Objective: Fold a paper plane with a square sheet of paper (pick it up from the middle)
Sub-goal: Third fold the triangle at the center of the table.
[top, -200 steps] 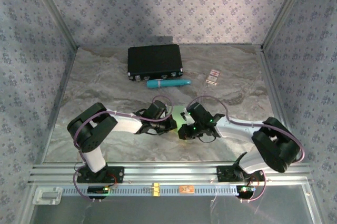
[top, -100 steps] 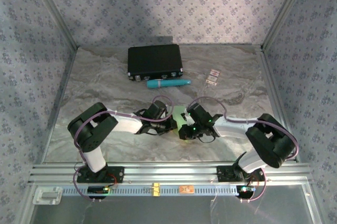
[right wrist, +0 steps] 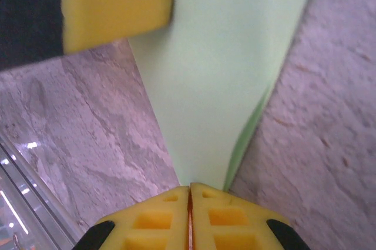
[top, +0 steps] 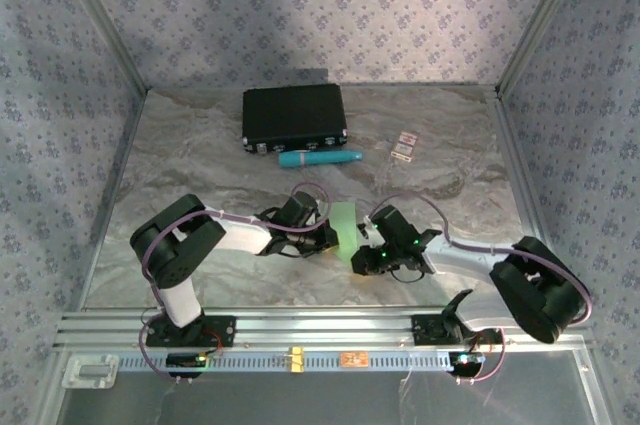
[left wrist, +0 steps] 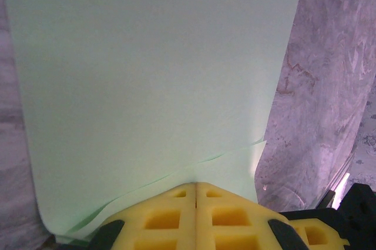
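- left hand (left wrist: 195, 192): yellow fingers pressed flat together, no gap, clamped on the near edge of the paper (left wrist: 147, 73); two layers of the sheet meet at the grip, the upper layer's edge running up to the right.
- right hand (right wrist: 189, 196): fingers closed to a thin seam, pinching the narrow end of the paper, which widens away from the grip.
- paper: pale green and plain, held between the two hands just above the marbled table (top: 200, 165), near its front middle; in the top view it shows as a short upright strip between the wrists.
- right wrist view: one yellow finger (right wrist: 111, 3) of the left hand sits at upper left, touching the paper's far edge.
- top view: a black case (top: 294, 115) lies at the far side of the table, a teal tube (top: 318, 158) just in front of it, two small cards (top: 404, 146) to the right, all well apart from the hands.
- writing: the cards' red marks are too small to read; the paper carries no print.
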Available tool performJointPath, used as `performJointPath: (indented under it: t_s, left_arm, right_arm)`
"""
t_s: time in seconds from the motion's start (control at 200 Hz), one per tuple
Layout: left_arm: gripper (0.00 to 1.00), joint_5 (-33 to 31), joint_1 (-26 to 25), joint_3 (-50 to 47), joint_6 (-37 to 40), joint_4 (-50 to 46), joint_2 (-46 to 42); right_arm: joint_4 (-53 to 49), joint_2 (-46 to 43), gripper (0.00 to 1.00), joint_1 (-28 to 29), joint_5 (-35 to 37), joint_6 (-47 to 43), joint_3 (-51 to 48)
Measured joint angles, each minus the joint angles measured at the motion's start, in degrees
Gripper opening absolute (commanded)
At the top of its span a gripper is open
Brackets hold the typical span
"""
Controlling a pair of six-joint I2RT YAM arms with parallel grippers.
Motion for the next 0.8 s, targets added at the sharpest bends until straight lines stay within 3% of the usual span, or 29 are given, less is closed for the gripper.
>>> performJointPath:
  t_s: [0.45,0.8]
  left_arm:
    - [0.0,0.2,0.0,0.1,0.0,0.0,0.1]
    - [0.0,0.2,0.2,1.3,0.0,-0.7,0.8]
  right_arm:
    - [-11.8,-7.2,0.11,-1.1,0.7,-0.9,0.2]
    - [-12.7,-7.0,0.11,-2.1,1.2,0.0,7.7]
